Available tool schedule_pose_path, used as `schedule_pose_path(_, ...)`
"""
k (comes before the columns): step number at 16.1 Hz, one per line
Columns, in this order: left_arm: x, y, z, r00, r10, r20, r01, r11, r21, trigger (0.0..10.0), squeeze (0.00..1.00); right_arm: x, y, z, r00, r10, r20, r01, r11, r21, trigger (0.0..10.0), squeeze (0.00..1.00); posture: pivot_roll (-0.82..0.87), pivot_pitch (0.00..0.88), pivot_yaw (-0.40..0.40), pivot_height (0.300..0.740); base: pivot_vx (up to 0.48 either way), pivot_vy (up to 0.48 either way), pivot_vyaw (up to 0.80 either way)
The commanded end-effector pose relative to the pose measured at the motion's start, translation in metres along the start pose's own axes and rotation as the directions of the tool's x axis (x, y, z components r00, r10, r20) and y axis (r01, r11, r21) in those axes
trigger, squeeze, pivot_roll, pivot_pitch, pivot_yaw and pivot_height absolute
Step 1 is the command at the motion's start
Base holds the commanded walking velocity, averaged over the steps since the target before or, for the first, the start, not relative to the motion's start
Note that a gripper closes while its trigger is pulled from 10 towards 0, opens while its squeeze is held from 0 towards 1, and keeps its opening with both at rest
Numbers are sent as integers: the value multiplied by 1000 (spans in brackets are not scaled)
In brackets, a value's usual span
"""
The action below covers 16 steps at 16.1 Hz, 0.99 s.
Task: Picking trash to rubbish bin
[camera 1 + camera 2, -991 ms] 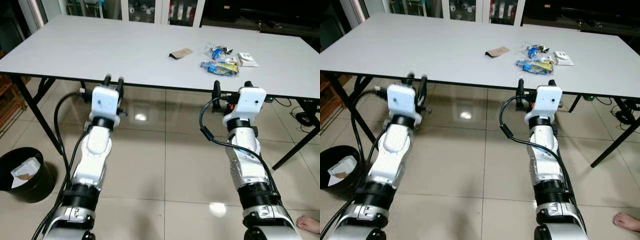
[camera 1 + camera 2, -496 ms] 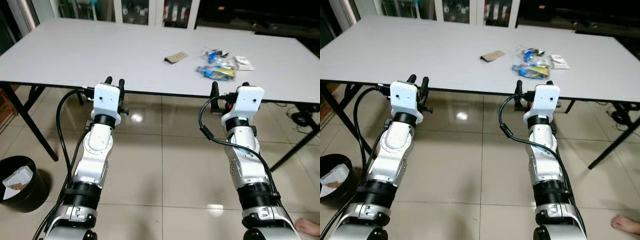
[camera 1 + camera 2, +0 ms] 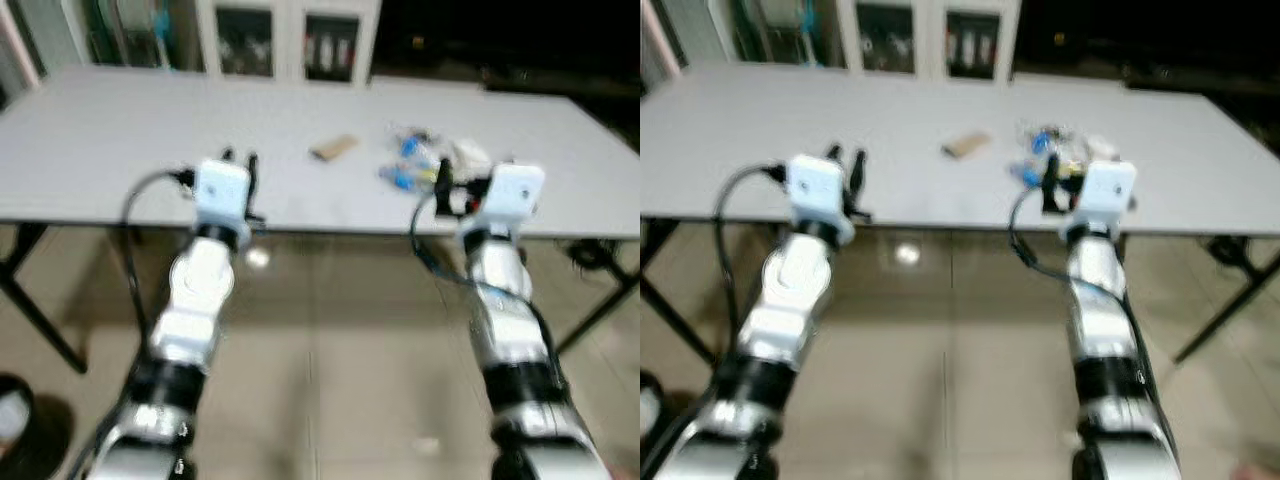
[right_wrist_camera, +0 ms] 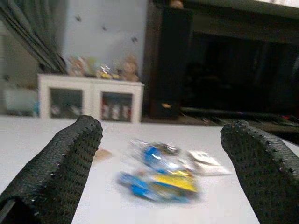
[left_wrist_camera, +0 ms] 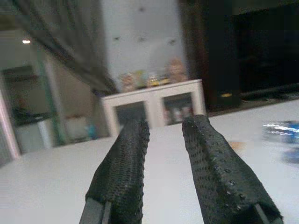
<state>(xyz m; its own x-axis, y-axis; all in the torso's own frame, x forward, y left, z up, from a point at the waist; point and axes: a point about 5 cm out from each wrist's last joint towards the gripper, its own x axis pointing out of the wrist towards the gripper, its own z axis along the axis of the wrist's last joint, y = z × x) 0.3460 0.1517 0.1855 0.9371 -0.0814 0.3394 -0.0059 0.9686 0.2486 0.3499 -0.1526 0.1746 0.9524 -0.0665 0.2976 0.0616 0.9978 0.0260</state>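
The trash lies on the white table (image 3: pixel 120 150), towards its right side. It is a brown card scrap (image 3: pixel 333 148), a cluster of blue and yellow wrappers (image 3: pixel 410 165) and a white packet (image 3: pixel 467 155). My right gripper (image 4: pixel 163 128) is held at the table's near edge, open wide, with the wrappers (image 4: pixel 159 179) ahead of it between the fingers. My left gripper (image 3: pixel 240 160) is at the near edge further left, open by a narrow gap, holding nothing. The black bin (image 3: pixel 12 440) is a dark blur on the floor at lower left.
White cabinets with glass doors (image 3: pixel 290 45) stand behind the table. A dark area (image 3: pixel 500 40) is at the back right. Black table legs (image 3: pixel 35 310) slant down at the left and right (image 3: pixel 600 310). Tiled floor lies under the table.
The camera has moved closer to the table and the picture has blurred. Both grippers now reach the table's near edge. The bin is now cut off at the picture's bottom left corner.
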Motion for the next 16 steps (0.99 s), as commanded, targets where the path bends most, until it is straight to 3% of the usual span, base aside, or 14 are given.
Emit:
schedule_pose_path(1, 3, -1, 3, 1000, -4, -1, 4, 1000, -10, 10000, 0, 2, -1, 2, 1000, 2, 1, -2, 1000, -5, 10000, 0, -6, 0, -59, 740, 480, 0, 0)
schedule_pose_path(16, 4, 0, 4, 1000, -11, 0, 11, 1000, -6, 10000, 0, 1, 3, 2, 1000, 17, 0, -17, 1000, 7, 10000, 0, -6, 10, -58, 740, 480, 0, 0)
